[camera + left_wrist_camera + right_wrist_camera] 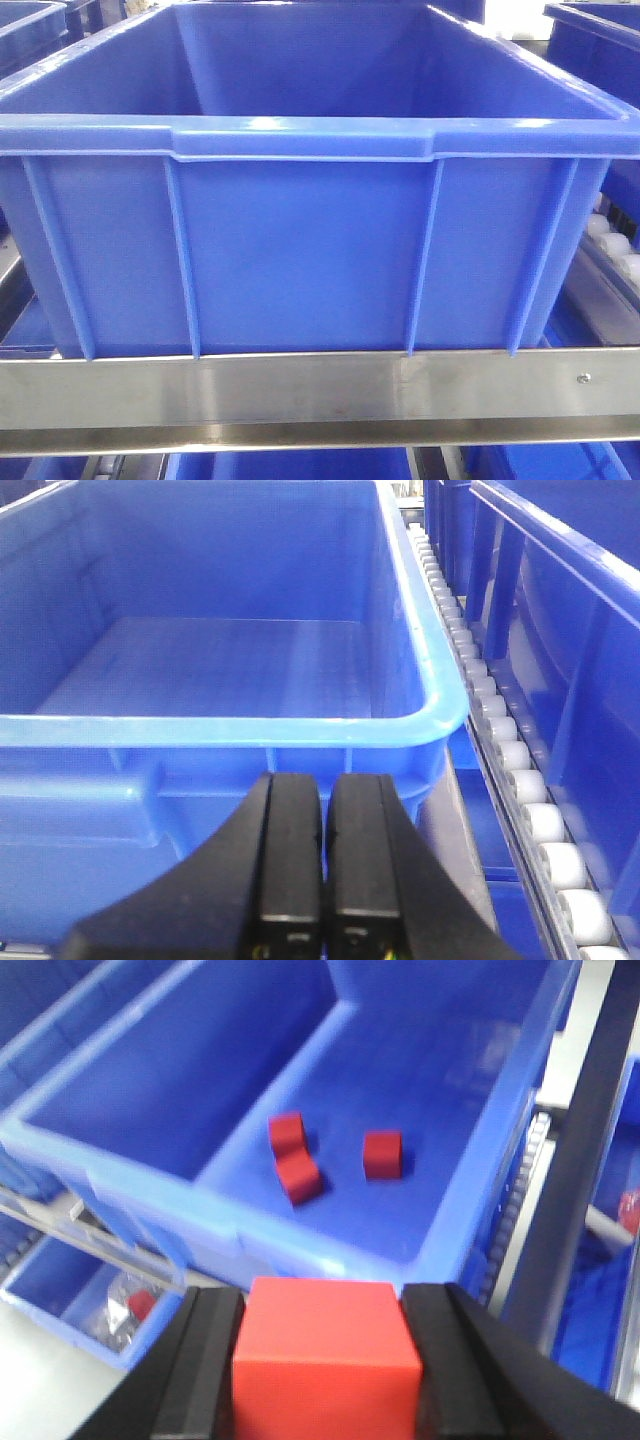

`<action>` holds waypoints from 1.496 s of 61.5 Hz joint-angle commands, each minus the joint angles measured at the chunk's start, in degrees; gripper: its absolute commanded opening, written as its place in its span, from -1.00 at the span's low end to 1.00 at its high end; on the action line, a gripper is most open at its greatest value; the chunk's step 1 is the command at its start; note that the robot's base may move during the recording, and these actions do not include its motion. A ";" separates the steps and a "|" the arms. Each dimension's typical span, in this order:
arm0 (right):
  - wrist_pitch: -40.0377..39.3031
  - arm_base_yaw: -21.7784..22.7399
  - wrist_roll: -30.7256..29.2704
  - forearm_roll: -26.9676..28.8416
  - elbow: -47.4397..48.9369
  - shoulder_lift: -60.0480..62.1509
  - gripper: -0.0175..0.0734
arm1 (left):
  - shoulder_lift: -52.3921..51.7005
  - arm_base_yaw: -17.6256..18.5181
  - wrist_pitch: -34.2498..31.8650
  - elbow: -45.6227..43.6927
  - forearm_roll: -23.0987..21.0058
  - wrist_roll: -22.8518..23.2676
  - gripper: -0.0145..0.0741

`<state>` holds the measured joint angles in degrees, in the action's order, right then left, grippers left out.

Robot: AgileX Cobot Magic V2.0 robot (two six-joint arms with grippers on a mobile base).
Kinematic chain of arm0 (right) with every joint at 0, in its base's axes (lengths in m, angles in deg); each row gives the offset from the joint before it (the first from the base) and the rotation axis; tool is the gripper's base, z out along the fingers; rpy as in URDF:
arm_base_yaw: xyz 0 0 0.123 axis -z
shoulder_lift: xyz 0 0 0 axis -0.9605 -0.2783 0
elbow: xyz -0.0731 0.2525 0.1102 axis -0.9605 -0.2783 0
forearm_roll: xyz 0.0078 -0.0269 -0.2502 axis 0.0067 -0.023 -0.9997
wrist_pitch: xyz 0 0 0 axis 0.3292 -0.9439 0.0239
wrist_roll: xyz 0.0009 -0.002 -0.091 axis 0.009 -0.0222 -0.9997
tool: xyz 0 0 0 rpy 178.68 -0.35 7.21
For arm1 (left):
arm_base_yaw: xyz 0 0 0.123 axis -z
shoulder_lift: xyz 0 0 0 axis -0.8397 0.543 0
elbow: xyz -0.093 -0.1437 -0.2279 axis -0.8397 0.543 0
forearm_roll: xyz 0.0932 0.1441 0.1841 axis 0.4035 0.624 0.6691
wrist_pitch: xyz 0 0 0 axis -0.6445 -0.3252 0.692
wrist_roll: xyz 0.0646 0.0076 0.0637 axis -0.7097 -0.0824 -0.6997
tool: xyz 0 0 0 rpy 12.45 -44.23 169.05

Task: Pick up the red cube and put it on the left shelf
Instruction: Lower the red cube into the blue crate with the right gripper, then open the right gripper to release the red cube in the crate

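Note:
A red cube fills the space between the two black fingers of my right gripper, which is shut on it. It hangs in front of a divided blue bin that holds three more red cubes in its right compartment. My left gripper is shut with nothing between its fingers, just short of the near wall of an empty blue bin. The shelf shows as a steel rail under a large blue bin in the front view. Neither gripper appears in that view.
A white roller track runs along the right of the left bin, with another blue bin beyond it. Below the divided bin sits a lower blue bin with a plastic bag. A dark upright post stands at the right.

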<state>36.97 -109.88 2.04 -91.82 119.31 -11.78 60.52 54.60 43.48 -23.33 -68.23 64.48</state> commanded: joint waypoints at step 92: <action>20.96 1.86 -7.38 -1.66 51.81 -78.57 -0.22 | -0.96 -0.12 -4.92 1.32 -0.38 0.05 -0.44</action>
<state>59.51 -108.97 -5.32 -92.33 168.80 -93.09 60.52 54.60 43.48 -23.33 -68.23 64.48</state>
